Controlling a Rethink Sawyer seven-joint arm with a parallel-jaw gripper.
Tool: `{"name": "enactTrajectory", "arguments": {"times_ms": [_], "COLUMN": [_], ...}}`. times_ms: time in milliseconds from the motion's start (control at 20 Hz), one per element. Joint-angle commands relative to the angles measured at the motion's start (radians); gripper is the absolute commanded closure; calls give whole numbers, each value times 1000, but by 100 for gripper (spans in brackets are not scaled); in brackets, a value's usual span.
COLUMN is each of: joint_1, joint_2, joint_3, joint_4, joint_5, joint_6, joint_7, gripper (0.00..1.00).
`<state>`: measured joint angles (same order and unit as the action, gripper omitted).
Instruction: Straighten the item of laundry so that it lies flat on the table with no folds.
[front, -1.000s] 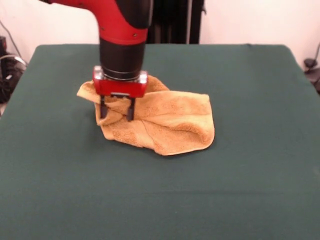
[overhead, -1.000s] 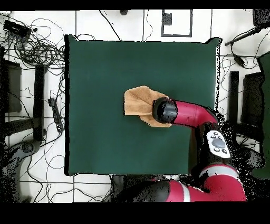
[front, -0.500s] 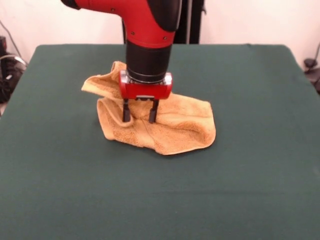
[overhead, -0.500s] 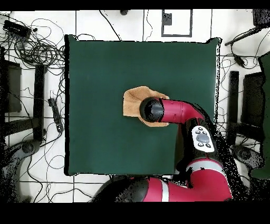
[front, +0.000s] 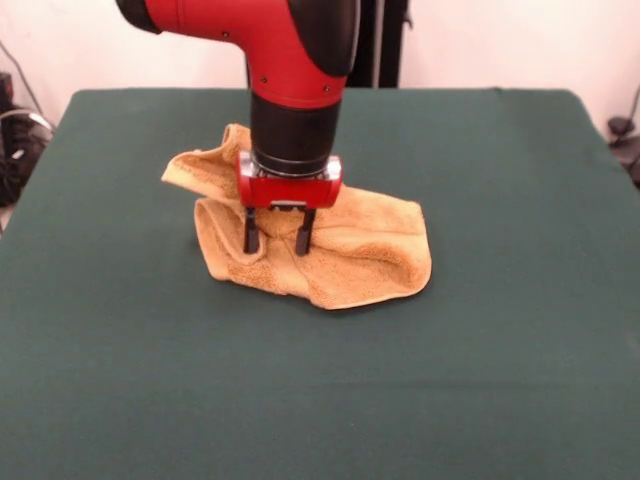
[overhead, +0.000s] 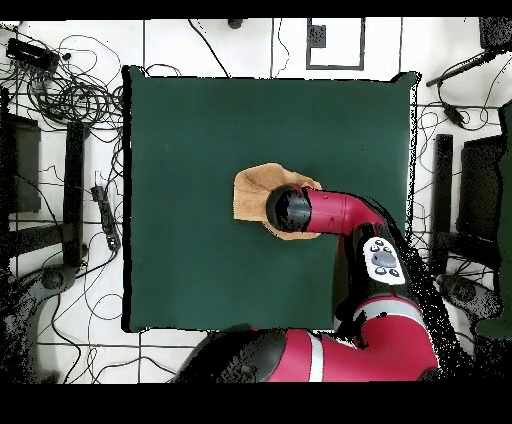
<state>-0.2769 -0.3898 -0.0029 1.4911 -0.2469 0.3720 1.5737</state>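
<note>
The golden-orange towel lies crumpled and folded over itself near the middle of the dark green table. Its left end is bunched up in a raised fold. My gripper points straight down over the towel's left-middle part. Its two black fingers stand apart, open, with their tips down at the cloth and a ridge of towel between them. In the overhead view the arm's wrist covers the gripper and part of the towel.
The table has wide green surface on every side of the towel. Cables and stands lie on the floor around the table, off its edges.
The gripper moved from the towel's left end rightward to its middle, then lowered slightly onto the cloth. The towel's left end shifted a little.
</note>
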Motion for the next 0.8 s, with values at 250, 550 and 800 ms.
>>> {"name": "enactTrajectory", "arguments": {"times_ms": [250, 550, 800], "joint_1": [-14, -14, -6], "joint_2": [101, 112, 163], "joint_3": [78, 68, 63], "joint_4": [17, 29, -2], "joint_5": [3, -10, -6], "joint_6": [-48, -74, -92], "joint_7": [119, 126, 137], "gripper": [0, 0, 0]}}
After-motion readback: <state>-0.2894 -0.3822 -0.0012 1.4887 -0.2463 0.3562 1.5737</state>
